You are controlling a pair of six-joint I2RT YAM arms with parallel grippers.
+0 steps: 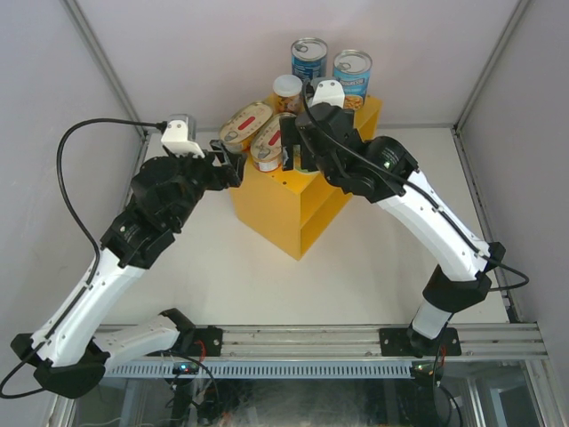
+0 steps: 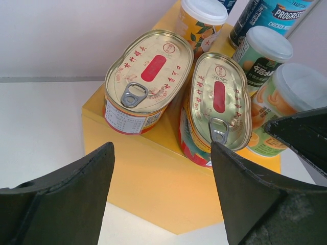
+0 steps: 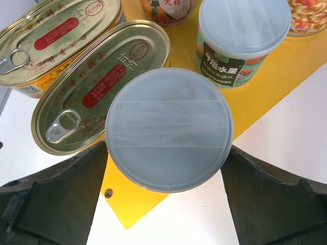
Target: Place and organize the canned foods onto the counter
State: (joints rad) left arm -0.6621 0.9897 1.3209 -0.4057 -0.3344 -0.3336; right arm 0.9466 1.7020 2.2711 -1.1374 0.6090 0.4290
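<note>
The yellow counter (image 1: 276, 209) stands at the back middle of the table. On its top are two tall blue cans (image 1: 308, 58) (image 1: 352, 71), a small orange-labelled can (image 1: 287, 92), a small green-labelled can (image 3: 240, 35) and two flat oval tins (image 2: 145, 76) (image 2: 217, 104) lying side by side. A third small can with a pale lid (image 3: 168, 130) stands on the counter's near corner. My right gripper (image 3: 166, 204) straddles it, open, its fingers close beside the lid rim. Below the tins, in front of the counter's side wall (image 2: 148, 173), my left gripper (image 2: 161, 173) is open and holds nothing.
The counter has an open shelf slot on its right-front face (image 1: 322, 212). Grey walls close in the white table on three sides. An aluminium rail (image 1: 311, 342) with both arm bases runs along the near edge. A black cable (image 1: 67, 178) loops over the left arm.
</note>
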